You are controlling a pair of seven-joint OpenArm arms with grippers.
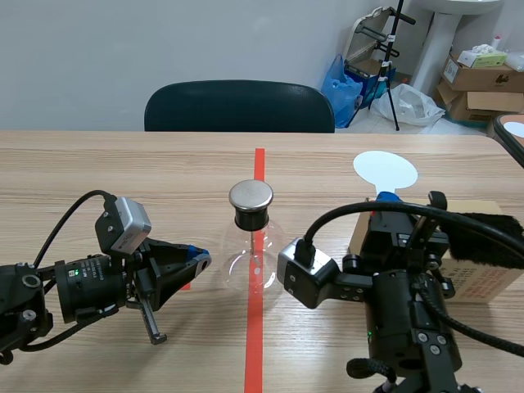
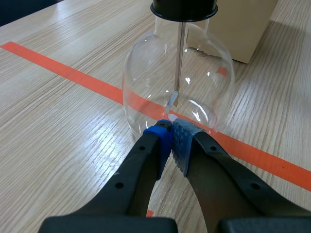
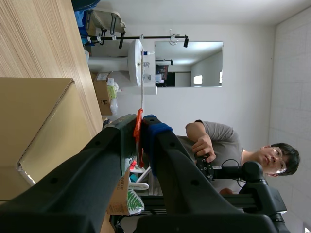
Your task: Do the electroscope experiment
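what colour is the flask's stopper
Black stopper, topped by a silver disc; the scene view shows it best.

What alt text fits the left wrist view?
The left gripper, shut with its blue pads meeting, points at the base of a clear glass flask standing on an orange-red tape line on the wooden table. A black stopper closes the flask and a thin metal rod hangs inside; a cardboard box stands behind it.
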